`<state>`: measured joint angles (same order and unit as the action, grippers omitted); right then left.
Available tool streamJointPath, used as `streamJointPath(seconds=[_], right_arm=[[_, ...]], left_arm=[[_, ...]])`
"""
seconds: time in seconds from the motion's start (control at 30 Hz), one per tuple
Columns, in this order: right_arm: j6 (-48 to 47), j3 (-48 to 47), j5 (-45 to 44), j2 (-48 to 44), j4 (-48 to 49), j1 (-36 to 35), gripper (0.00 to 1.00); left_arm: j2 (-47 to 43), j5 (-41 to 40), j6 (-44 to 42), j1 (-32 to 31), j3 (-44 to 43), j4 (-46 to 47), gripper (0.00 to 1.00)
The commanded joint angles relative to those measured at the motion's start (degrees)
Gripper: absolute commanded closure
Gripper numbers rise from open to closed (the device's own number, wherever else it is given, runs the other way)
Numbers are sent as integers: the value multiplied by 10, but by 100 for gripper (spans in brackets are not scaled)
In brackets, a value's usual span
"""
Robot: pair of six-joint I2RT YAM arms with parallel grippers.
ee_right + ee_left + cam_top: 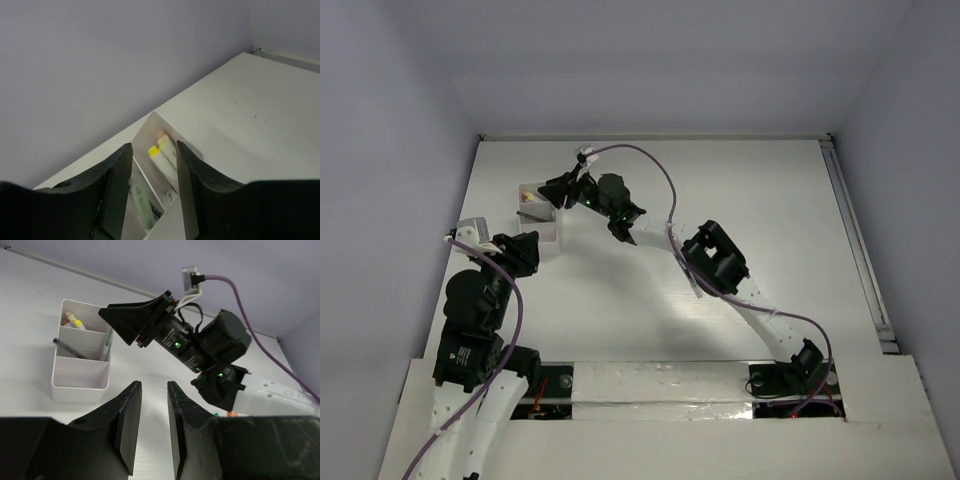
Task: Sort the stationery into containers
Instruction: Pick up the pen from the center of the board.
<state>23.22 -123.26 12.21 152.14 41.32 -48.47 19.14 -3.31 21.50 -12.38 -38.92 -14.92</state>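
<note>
The white three-compartment organizer box (548, 238) stands at the back left. In the left wrist view (80, 385), its far cell holds white sticks with yellow and orange ends (72, 320). The middle cell holds a dark pen (70, 347) and a mint-green marker (107, 342). The near cell looks empty. My right gripper (548, 193) hovers open and empty over the box. Between its fingers (154, 147) I see the sticks (162, 157) and the green marker (142, 202). My left gripper (152, 387) is open and empty just in front of the box's near end (525, 247).
The right arm (720, 265) stretches diagonally across the table from the near right. A small orange bit (232, 414) shows on the table under the right arm's wrist. The lilac left wall stands close behind the box (100, 75).
</note>
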Motion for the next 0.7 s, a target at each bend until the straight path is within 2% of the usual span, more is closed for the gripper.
streamJointPath(seconds=[0.0,0.2,0.27,0.33,0.37,0.4,0.43,0.6,0.63,0.67], right_arm=[[-20,39,11,-110,53,-4,51],[-31,134,40,-191,65,-9,45],[-27,192,45,-227,66,-9,48],[-27,244,36,-260,56,-9,61],[-40,272,31,-296,44,-9,72],[-48,295,25,-314,23,-9,93],[-58,342,3,-332,-29,-9,100],[-96,460,-96,-444,-207,13,100],[-93,469,-117,-454,-285,21,100],[-92,488,-119,-466,-316,31,100]], left_arm=[[5,-3,-3,-3,-3,17,76],[3,-2,-3,3,-2,16,76],[3,-1,-2,3,-1,17,76],[-2,-2,-2,3,-1,17,76],[-4,-2,-2,3,-1,17,76],[-3,-2,-2,3,-1,17,76],[-5,-2,-1,3,-1,17,76],[-15,1,-2,3,-1,19,76],[-15,1,-2,-3,-1,19,76],[-14,1,-1,-3,-1,18,76]])
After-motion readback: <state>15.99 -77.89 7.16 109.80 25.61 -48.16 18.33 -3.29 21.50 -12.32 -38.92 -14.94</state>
